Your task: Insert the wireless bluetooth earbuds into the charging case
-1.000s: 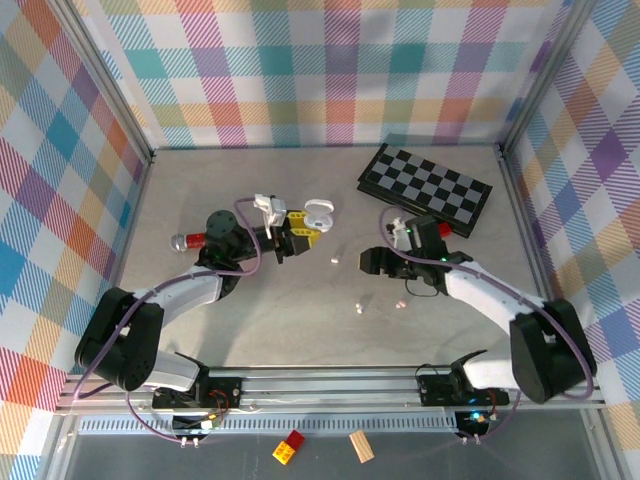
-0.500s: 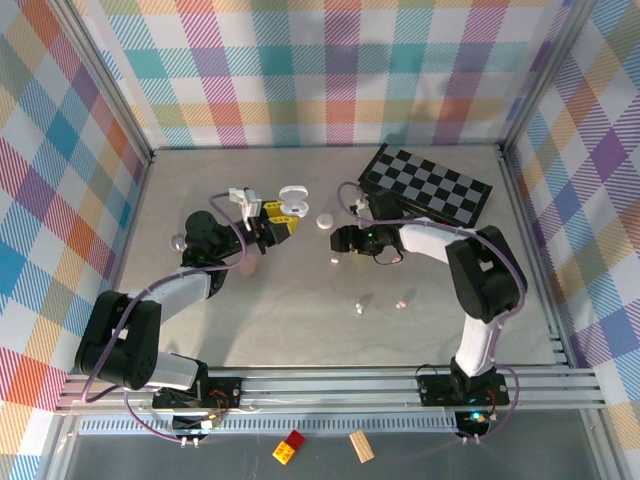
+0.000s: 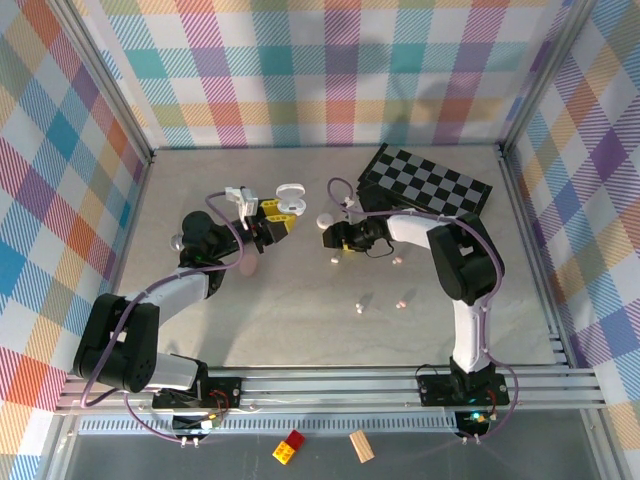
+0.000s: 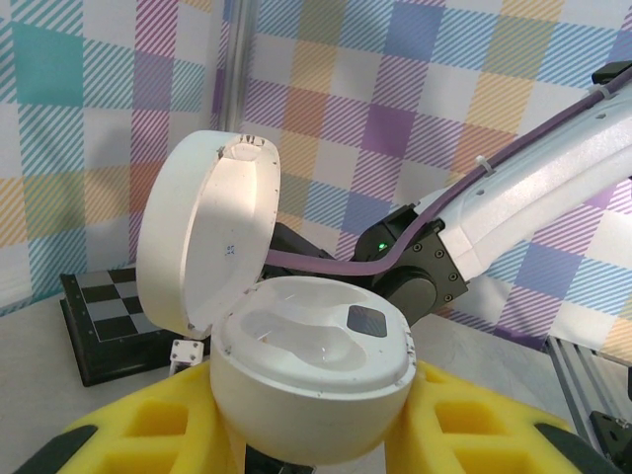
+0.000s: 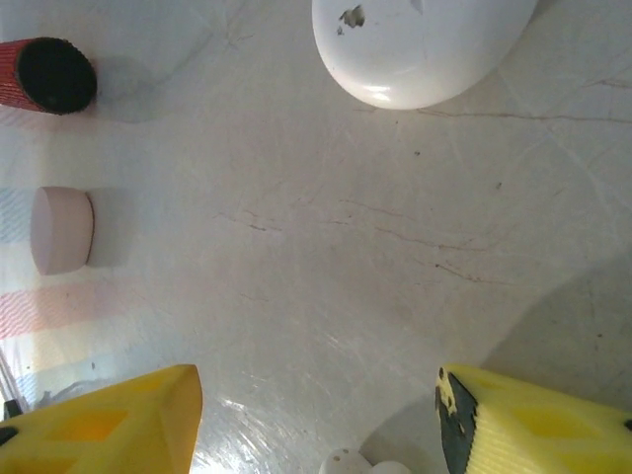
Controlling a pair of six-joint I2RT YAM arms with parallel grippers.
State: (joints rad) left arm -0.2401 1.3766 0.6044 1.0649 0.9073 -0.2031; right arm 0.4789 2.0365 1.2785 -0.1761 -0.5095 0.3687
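Note:
My left gripper [image 3: 272, 224] is shut on the white charging case [image 3: 288, 200], lifted off the table. Up close, the case [image 4: 311, 365] sits between yellow fingers [image 4: 494, 434] with its lid [image 4: 212, 232] swung open and both hollows bare. My right gripper [image 3: 338, 243] hangs open just above the table by a white earbud [image 3: 333, 260]. That earbud [image 5: 360, 462] peeks in at the lower edge between the yellow fingers [image 5: 118, 425], touching neither. Three more earbuds lie loose: one [image 3: 397, 260] to the right, two [image 3: 358, 308] [image 3: 402, 301] nearer the front.
A second, closed white case [image 3: 323, 221] [image 5: 425, 49] lies just beyond my right gripper. A pale pink case [image 3: 247, 267] [image 5: 61, 229] and a red cylinder [image 5: 44, 74] lie to the left. A chessboard [image 3: 425, 185] sits at the back right.
My right arm has swung left and back across the table and now hangs over the earbud beside the closed white case. The left arm drew back slightly with the open case.

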